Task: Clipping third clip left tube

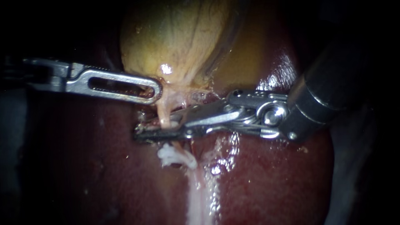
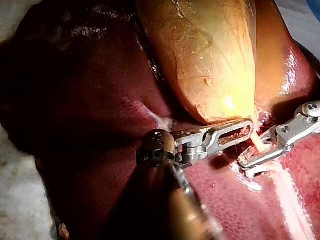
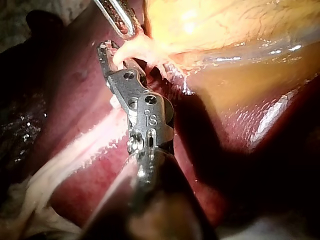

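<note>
Endoscope view: the gallbladder is cut off at the far edge. The tube passes out of sight behind the right instrument. The white clip is too blurred to count. The left instrument is lost in darkness leftward.

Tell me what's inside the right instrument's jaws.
The pink tube from the gallbladder passes between the open jaws of the right instrument. The lower jaw covers a short stretch of it, above the white clips. Whether a clip sits in the jaws cannot be seen.
</note>
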You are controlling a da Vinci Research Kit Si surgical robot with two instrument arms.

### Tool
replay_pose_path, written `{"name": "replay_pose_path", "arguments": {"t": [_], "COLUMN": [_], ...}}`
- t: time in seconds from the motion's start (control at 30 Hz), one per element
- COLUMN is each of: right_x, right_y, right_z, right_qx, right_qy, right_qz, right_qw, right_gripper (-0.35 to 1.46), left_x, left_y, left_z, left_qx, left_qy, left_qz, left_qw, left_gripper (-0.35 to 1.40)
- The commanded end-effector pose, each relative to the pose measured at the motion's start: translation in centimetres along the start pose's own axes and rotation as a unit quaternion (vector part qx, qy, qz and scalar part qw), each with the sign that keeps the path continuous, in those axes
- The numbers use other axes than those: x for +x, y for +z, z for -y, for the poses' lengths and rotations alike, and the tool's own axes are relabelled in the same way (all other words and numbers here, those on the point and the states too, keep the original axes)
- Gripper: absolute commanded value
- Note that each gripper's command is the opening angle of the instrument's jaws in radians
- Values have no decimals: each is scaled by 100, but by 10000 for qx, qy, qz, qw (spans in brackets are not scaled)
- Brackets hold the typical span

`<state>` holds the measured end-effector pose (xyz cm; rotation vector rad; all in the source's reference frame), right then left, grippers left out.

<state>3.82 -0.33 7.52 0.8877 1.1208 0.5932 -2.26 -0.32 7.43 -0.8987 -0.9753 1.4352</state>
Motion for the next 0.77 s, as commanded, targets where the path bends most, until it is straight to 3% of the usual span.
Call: {"name": "replay_pose_path", "arguments": {"t": [0.03,0.77], "right_x": [0,-4], "right_y": [0,0], "right_z": [1,0], "right_qx": [10,101], "right_qy": [17,90], "right_qz": [24,129], "right_qw": [10000,9998], "right_gripper": [-35,-35], "left_x": [0,0], "left_y": [0,1], "left_z": [0,0], "left_qx": [2,3], "left_qy": [1,1], "left_qz": [-1,-3], "left_qw": [10000,10000], "left_gripper": [-35,-35]}}
